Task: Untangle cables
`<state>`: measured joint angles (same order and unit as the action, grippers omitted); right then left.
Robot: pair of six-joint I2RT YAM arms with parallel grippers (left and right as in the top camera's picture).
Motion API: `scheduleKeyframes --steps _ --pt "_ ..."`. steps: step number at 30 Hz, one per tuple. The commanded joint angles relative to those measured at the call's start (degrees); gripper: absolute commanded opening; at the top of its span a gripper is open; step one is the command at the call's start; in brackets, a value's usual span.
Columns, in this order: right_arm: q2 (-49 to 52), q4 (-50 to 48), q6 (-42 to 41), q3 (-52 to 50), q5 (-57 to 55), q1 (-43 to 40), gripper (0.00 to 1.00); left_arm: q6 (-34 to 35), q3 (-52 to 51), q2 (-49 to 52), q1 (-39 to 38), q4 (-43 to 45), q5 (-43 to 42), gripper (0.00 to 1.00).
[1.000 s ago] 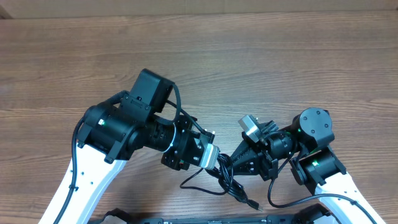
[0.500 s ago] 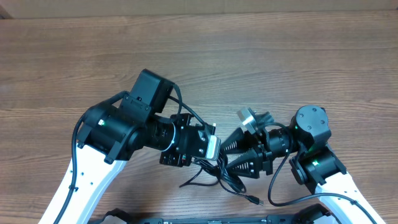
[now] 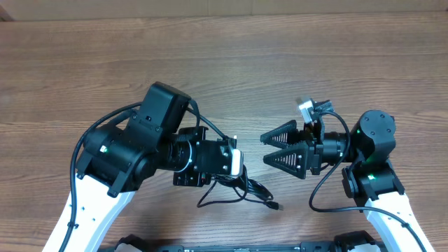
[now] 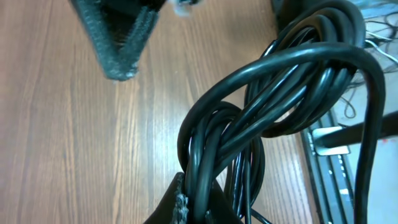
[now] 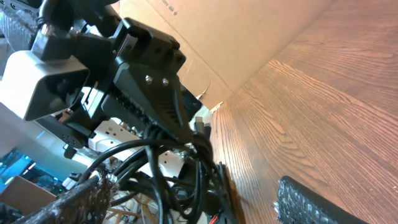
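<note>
The cables are a bunch of thin black cords hanging in loose loops near the table's front edge. One small plug end hangs above the wood. My left gripper is shut on the bunch. In the left wrist view its jaws pinch a few strands, and the tangled loops fill the picture. My right gripper stands open to the right of the bunch, apart from it and holding nothing. In the right wrist view the cables hang ahead of its spread fingers.
The wooden table stretches away to the back. Each arm carries its own thicker black wire. A dark edge runs along the front of the table. A brown cardboard panel stands behind the left arm.
My right gripper has opened, let go of the cables, and drawn back to the right. The left gripper still holds the bunch, which now hangs free of the right fingers.
</note>
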<state>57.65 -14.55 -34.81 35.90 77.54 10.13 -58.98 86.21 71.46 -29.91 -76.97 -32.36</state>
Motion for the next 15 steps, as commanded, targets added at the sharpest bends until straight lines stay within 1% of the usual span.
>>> scheduleKeyframes --steps 1,4,9,12,15 --pt "-0.24 -0.42 -1.49 0.83 -0.33 -0.24 0.83 6.40 0.31 -0.96 -0.02 2.38 4.52 0.04" --pt "-0.24 -1.44 -2.43 0.83 -0.35 -0.24 0.83 10.67 0.31 -0.66 -0.02 4.31 9.09 0.04" --pt "-0.24 -7.58 -5.62 0.83 0.55 -0.24 0.80 12.37 0.31 0.57 -0.13 5.49 9.20 0.04" --pt "-0.24 -9.53 -6.36 0.83 1.22 -0.17 0.80 13.70 0.31 2.27 -0.13 5.44 9.25 0.04" --pt "-0.26 -11.47 -7.04 0.83 3.13 -0.17 0.77 15.08 0.31 5.22 -0.13 5.42 8.52 0.04"
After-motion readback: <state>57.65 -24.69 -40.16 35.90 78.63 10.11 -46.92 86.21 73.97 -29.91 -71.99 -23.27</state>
